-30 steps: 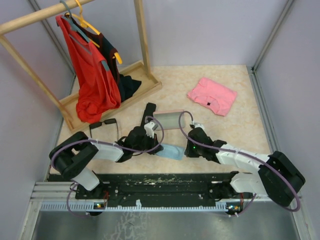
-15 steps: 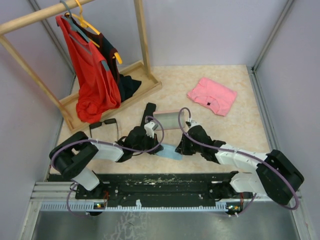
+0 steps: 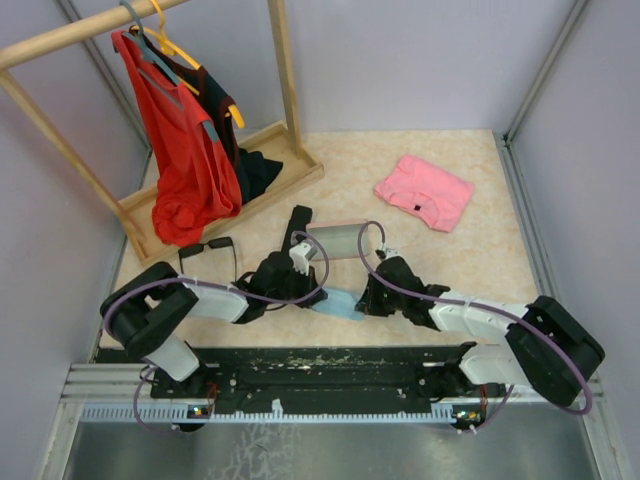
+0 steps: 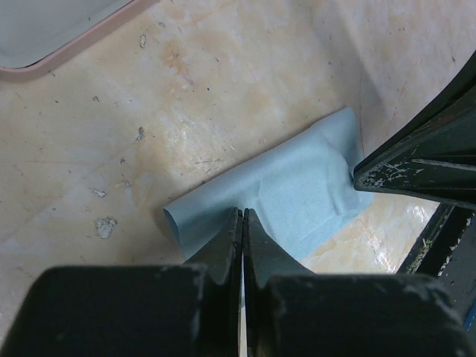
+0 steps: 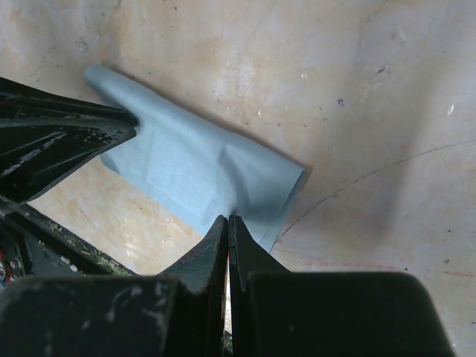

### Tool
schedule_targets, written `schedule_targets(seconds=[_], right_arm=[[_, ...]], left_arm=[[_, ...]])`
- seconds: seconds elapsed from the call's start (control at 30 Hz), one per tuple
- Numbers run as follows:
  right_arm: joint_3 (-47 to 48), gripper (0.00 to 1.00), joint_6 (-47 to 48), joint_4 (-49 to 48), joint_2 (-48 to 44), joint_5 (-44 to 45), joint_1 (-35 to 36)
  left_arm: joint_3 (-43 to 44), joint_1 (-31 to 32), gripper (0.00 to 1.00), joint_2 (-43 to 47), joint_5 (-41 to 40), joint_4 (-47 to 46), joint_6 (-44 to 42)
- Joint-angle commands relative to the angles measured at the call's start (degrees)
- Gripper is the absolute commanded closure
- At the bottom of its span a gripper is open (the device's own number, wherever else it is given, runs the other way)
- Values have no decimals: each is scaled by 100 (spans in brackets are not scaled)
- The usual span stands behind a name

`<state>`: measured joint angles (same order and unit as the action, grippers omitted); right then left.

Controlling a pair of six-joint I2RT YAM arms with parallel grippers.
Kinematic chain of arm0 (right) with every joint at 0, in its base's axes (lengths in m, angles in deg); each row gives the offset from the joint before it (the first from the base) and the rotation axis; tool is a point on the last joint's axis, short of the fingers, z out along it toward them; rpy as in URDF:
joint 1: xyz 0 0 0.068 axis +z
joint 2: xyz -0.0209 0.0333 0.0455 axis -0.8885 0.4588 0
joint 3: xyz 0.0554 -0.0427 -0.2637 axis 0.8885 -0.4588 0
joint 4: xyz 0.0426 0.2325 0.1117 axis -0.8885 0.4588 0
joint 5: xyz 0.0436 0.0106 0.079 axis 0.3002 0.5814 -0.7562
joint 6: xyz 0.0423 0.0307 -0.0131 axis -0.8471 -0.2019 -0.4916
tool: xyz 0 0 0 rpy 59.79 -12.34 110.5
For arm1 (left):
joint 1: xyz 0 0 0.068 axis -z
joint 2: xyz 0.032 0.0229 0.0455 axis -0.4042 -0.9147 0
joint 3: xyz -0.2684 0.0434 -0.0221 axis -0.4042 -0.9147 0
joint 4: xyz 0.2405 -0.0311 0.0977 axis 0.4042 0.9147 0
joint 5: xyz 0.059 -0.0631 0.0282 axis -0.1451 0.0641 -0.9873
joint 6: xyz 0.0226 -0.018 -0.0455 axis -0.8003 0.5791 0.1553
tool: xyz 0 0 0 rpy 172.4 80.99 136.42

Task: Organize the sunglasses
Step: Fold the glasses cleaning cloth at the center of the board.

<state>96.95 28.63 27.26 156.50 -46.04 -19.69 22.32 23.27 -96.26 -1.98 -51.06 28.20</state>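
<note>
A black pair of sunglasses (image 3: 206, 247) lies folded on the floor, left of both arms and apart from them. Between the arms lies a light blue cloth (image 3: 342, 303). My left gripper (image 3: 318, 292) is shut on its left part; in the left wrist view the fingertips (image 4: 242, 212) pinch a pucker of the blue cloth (image 4: 290, 193). My right gripper (image 3: 362, 298) is shut on the cloth's right part; in the right wrist view its tips (image 5: 227, 218) pinch the blue cloth (image 5: 186, 167), with the other arm's black finger at the left edge.
A pink-rimmed open case (image 3: 336, 240) lies just beyond the cloth, its rim (image 4: 67, 56) showing in the left wrist view. A black oblong thing (image 3: 298, 218) stands beside it. A pink garment (image 3: 424, 192) lies at the back right; a wooden clothes rack (image 3: 225, 180) with red clothes stands at the back left.
My right gripper has slid left along the floor onto the cloth's right end and pinched it. The left arm has barely moved.
</note>
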Motion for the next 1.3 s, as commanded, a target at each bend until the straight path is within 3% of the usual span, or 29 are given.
schedule_targets(seconds=[0.0, 0.43, 0.63, 0.8, 1.13, 1.27], right_arm=[[-34, 100, -53, -201, 187, 83, 43], [613, 100, 545, 1574, -48, 1319, 41], [785, 100, 694, 1585, -107, 1165, 44], [723, 100, 784, 1408, -697, 1305, 42], [653, 91, 730, 1300, -1023, 1491, 41], [584, 82, 709, 1221, -1110, 1597, 37]], left_arm=[[-33, -29, 100, -232, -204, 552, -102], [-144, -28, 100, -70, -251, 669, -71], [-215, -12, 100, -63, -140, 671, -35], [-193, 126, 100, 228, -75, 856, 18], [-209, 271, 100, 711, -461, 1394, 199], [-115, 264, 100, 985, -593, 1574, 219]])
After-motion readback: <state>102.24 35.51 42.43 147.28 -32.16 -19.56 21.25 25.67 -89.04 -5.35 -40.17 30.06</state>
